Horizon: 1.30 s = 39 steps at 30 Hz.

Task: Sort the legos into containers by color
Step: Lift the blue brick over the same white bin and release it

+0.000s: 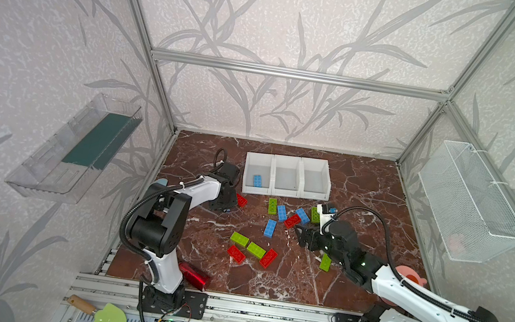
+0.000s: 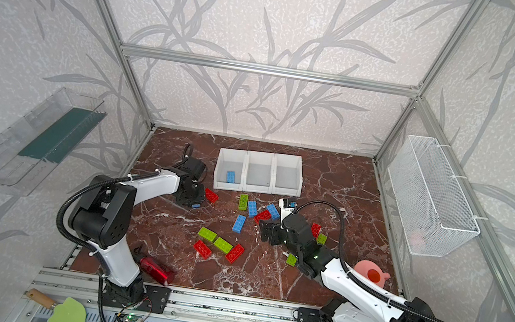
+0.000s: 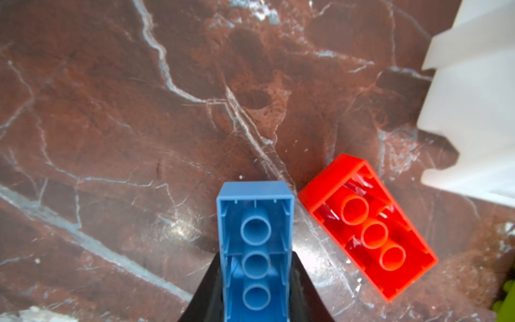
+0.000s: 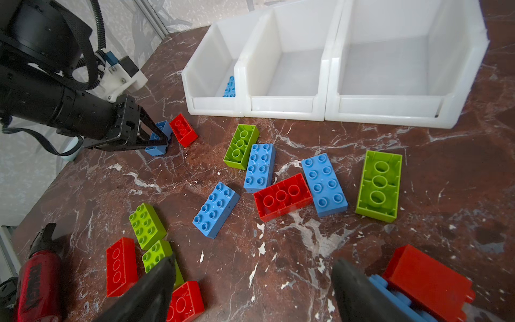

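Blue plastic sits in the left pincer (image 4: 163, 140). Its two black fingers are squeezed tight on a blue brick (image 3: 255, 251) that is turned hollow side up. A red brick (image 3: 367, 231) lies just beside this pincer, hollow side up too. A little past the red brick stand the white boxes (image 4: 281, 107), joined in a row. The box nearest this pincer has a second blue brick (image 4: 230, 86) inside. The right pincer (image 4: 255, 264) has its fingers wide apart, with nothing between them, above the brown stone table (image 4: 418, 172). The loose bricks (image 4: 216, 209), blue, red and green, lie scattered between this pincer and the white boxes.
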Motion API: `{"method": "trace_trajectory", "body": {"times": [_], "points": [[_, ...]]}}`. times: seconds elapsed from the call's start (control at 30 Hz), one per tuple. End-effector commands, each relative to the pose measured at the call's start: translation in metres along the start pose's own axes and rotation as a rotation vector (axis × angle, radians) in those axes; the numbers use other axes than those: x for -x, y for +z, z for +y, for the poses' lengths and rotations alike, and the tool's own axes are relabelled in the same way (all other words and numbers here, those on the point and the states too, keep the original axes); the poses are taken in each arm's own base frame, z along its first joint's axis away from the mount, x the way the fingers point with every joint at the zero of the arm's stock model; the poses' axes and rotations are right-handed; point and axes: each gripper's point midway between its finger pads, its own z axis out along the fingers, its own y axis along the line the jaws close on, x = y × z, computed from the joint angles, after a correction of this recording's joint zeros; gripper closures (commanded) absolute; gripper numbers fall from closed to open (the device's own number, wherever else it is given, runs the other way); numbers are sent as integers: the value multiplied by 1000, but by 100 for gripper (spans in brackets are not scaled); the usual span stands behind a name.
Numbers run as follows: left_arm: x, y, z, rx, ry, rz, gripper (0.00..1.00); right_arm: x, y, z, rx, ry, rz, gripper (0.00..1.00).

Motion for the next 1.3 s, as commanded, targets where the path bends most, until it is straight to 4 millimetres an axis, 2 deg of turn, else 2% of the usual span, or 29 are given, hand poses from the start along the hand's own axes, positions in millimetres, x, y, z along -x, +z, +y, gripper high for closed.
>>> {"method": "trace_trajectory", "body": {"times": [0.0,0.1,0.2,0.37,0.53,0.63,0.77,0.87,1.03,1.27], "points": [[6,-9,-9,-26,23,-28,73,3,-1,0,0,1,-27,11],[11,-26,-12,-38,37,-54,75,3,-1,0,-1,-1,-27,11],[17,-52,-23,-53,82,-97,74,2,-1,-1,0,4,-27,11],[35,-94,-61,-88,203,-139,74,1,1,0,6,12,-24,11],[55,-109,-103,-144,276,-153,74,2,-1,0,14,12,-41,11],[70,-105,-122,-153,304,-146,74,2,-1,0,16,11,-46,12],[87,-91,-145,-160,328,-127,74,2,-1,-1,11,12,-47,11],[101,-73,-149,-106,336,-127,74,1,1,-2,8,13,-44,11],[111,-52,-162,-110,334,-111,73,1,0,-2,7,13,-47,11],[115,-37,-169,-104,320,-79,72,2,-1,-5,-8,18,-45,11]]}}
